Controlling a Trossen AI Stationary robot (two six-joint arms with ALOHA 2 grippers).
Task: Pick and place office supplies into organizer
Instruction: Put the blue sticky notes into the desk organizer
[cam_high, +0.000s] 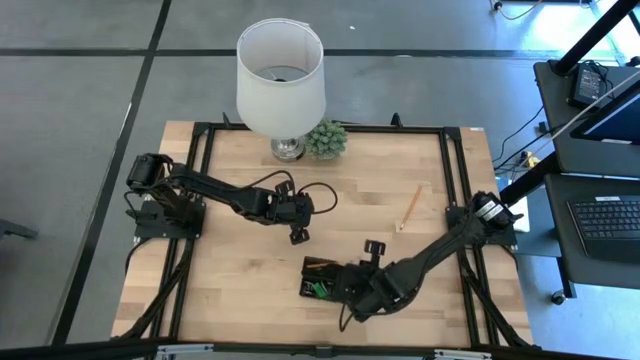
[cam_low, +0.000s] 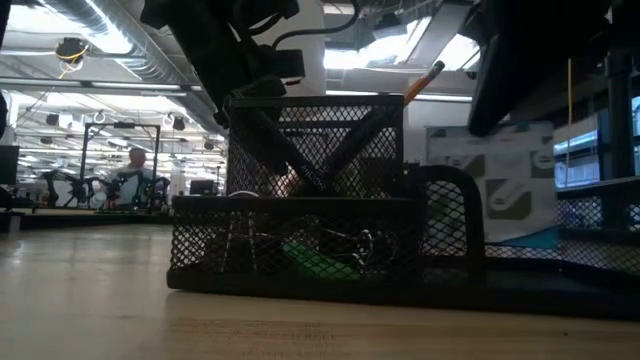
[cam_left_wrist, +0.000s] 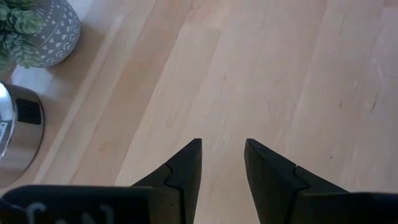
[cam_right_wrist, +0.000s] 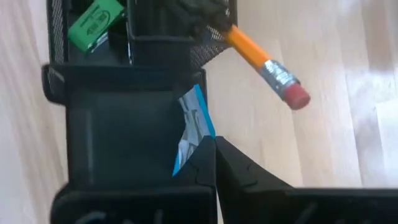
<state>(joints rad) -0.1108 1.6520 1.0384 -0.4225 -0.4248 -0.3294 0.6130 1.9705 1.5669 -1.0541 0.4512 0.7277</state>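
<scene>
The organizer (cam_high: 318, 278), a black mesh tray (cam_right_wrist: 118, 124), stands near the table's front middle. In it lie a small green piece (cam_right_wrist: 94, 23) and clips (cam_low: 350, 245), and an orange pencil (cam_right_wrist: 249, 46) leans out of its taller cup. My right gripper (cam_right_wrist: 211, 146) hangs over the organizer, shut on a blue sticky-note pad (cam_right_wrist: 194, 127). A wooden pencil (cam_high: 408, 212) lies flat on the table to the right of centre. My left gripper (cam_high: 298, 236) hovers open over bare wood left of centre, with nothing between its fingers (cam_left_wrist: 186, 162). My right gripper pinches the blue pad by one edge (cam_right_wrist: 200, 142) between its two shut fingers, coming steeply from above. The pad shows edge-on beyond the fingertips, tilted, over an open compartment of the organizer. I cannot tell whether it touches the mesh.
A white lamp (cam_high: 281, 80) and a small potted plant (cam_high: 325, 140) stand at the table's far edge. Bare wood lies between the left gripper and the organizer. A black frame (cam_high: 455, 170) runs along the table's sides.
</scene>
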